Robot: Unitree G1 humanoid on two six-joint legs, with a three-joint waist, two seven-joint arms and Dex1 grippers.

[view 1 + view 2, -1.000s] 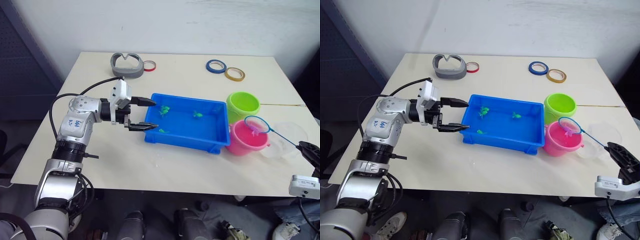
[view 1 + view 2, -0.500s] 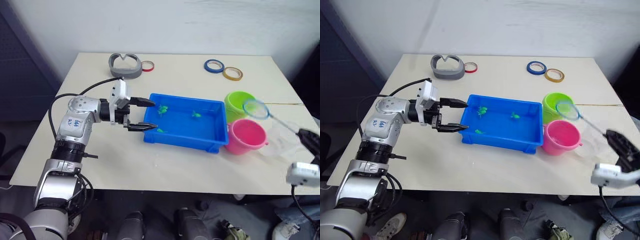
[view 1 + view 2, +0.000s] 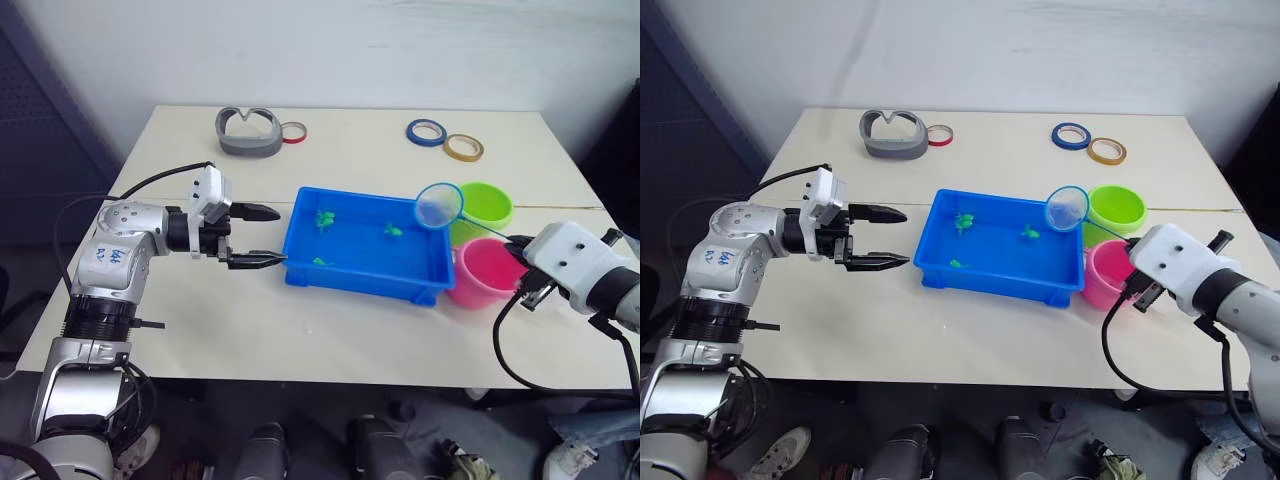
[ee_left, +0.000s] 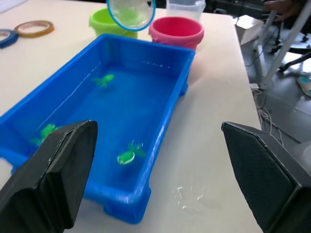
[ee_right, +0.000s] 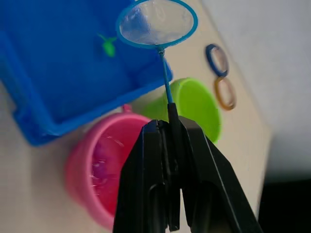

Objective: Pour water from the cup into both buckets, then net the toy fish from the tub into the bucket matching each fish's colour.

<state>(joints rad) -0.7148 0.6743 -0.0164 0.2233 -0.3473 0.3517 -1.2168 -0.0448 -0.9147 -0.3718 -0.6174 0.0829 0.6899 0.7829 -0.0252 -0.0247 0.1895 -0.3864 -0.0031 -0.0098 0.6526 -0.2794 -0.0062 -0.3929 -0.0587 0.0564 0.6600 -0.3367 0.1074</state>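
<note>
The blue tub [image 3: 352, 284] lies mid-table with water and three green toy fish [image 3: 394, 230] in it. At its right end stand the lime green bucket [image 3: 484, 204] and, nearer me, the pink bucket [image 3: 488, 273]. My right gripper [image 5: 169, 127] is shut on the net's thin handle. The net's light-blue hoop [image 3: 439, 205] hangs above the tub's right end, and its mesh looks empty. My left gripper [image 3: 281, 236] is open just left of the tub, not touching it. The clear cup [image 4: 185, 7] stands behind the pink bucket in the left wrist view.
At the table's back lie a grey curved piece [image 3: 248, 131], a red tape ring [image 3: 294, 131], a blue tape ring [image 3: 426, 131] and a tan tape ring [image 3: 464, 148]. Water drops [image 4: 189, 196] wet the table in front of the tub.
My right arm has swung the net left, from over the pink bucket to above the tub's right end. My left gripper has drawn back left, off the tub's left wall.
</note>
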